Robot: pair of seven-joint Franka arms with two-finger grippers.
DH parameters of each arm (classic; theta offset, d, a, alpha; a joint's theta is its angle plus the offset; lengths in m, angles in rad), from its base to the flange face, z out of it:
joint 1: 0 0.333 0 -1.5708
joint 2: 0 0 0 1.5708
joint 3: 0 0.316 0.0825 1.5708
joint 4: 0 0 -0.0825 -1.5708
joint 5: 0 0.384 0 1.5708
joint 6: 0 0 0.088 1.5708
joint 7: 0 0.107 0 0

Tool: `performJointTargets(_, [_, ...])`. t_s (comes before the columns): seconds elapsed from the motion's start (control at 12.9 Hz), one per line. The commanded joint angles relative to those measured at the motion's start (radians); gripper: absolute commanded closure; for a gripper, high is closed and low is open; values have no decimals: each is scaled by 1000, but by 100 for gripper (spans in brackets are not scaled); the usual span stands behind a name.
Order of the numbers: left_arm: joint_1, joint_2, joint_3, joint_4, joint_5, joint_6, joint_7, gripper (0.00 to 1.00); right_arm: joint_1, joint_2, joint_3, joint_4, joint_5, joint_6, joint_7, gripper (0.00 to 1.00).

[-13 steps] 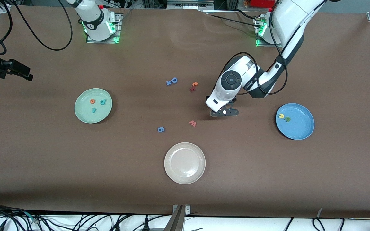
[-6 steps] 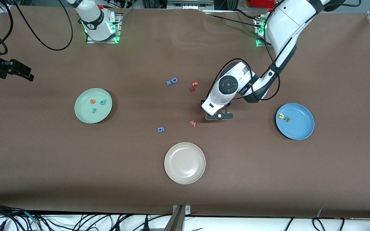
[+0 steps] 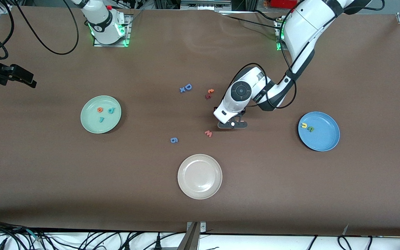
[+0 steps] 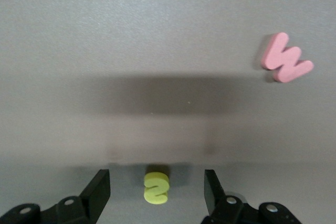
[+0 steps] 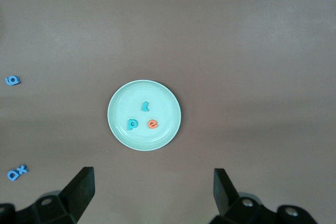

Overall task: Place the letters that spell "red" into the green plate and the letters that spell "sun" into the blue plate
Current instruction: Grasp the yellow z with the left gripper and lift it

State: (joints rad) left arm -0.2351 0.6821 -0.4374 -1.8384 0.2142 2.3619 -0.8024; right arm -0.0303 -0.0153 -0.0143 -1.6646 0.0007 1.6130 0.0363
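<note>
From the front view, my left gripper (image 3: pixel 232 124) hangs low over the table (image 3: pixel 47 180), just beside the salmon "w" (image 3: pixel 208 133). The green plate (image 3: pixel 90 125) already holds the orange "e" (image 3: pixel 99 109), teal "d" (image 3: pixel 111 110) and teal "r" (image 3: pixel 101 119). The blue plate (image 3: pixel 325 139) has the yellow "u" (image 3: pixel 304 125) and olive "n" (image 3: pixel 310 129).

In the left wrist view, the jaws stand apart with the yellow "s" (image 4: pixel 156 187) lying between them, untouched. I judge the step is picking it: I should come straight down, keep it centred, and close gently, staying off the "w".

In the right wrist view, my right gripper (image 5: pixel 152 192) waits high over the green plate, spread wide.

No brand or label is readable, only the foam letters.
</note>
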Motion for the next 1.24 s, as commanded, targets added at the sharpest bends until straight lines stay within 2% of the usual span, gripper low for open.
performJointTargets(0.0, [-18,10,19,14,-13,-6,19,20,12,-14,-10,-12,-11,8,8,0])
performJointTargets(0.39, [-29,19,19,4,-13,-7,20,22,12,-14,-10,-12,-11,7,8,0])
performJointTargets(0.85, [-30,-7,19,-51,-13,-12,68,23,12,-14,-10,-12,-10,7,8,0])
performJointTargets(1.0, [-30,-10,19,-64,-13,-12,68,26,12,-14,-10,-11,-10,7,8,0])
performJointTargets(1.16, [-32,-10,19,-64,-13,-10,69,35,13,-14,-9,-12,-10,7,8,0])
